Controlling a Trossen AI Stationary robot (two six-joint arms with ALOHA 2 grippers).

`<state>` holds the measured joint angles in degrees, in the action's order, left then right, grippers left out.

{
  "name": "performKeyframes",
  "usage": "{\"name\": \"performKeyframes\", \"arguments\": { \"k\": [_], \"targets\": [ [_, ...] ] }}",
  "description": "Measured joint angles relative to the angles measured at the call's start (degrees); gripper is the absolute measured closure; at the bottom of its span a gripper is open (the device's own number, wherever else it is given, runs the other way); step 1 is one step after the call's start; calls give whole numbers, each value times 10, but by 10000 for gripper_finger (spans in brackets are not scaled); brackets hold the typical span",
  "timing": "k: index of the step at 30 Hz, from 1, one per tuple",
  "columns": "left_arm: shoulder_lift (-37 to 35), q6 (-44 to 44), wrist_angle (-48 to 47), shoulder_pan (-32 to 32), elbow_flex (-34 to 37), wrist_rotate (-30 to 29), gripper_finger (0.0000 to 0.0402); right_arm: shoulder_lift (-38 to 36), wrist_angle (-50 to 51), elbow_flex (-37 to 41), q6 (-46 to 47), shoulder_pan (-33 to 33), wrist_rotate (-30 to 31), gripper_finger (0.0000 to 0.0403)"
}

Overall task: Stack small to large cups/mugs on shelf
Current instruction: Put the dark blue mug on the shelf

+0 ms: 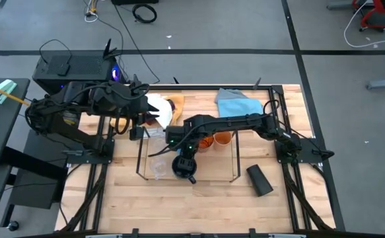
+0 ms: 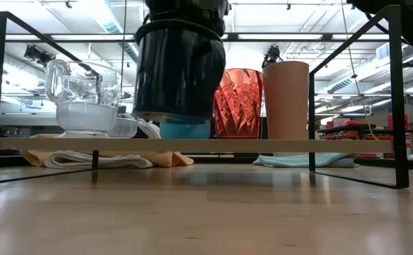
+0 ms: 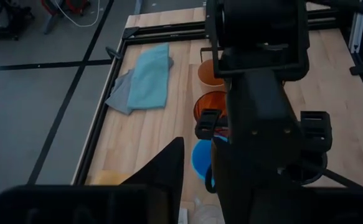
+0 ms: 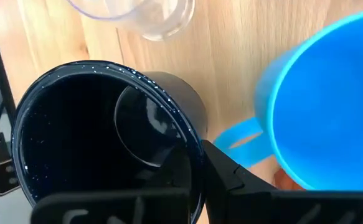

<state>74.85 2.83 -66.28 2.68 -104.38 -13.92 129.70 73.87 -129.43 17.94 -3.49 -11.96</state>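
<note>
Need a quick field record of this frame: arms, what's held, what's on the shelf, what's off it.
right gripper: over the shelf's front middle, fingers shut on the navy mug's rim
navy mug: held upright just above the shelf base
light-blue mug: on shelf, right beside the navy mug
amber-orange tumbler: on shelf, upright
small orange cup: on shelf, upright, next to the tumbler
clear cups: on shelf, at its left end
black cup: lying on the table, off the shelf
left gripper: waiting at the shelf's back-left corner
</note>
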Motion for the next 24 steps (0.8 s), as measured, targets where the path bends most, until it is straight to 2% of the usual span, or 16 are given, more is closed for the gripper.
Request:
{"name": "performKeyframes", "arguments": {
  "k": [9, 24],
  "targets": [
    [0, 0, 0, 0, 0, 0, 318, 3, -9, 0, 4, 0, 32, 388],
    [0, -2, 0, 0, 0, 0, 317, 3, -9, 0, 5, 0, 33, 388]
  ]
}}
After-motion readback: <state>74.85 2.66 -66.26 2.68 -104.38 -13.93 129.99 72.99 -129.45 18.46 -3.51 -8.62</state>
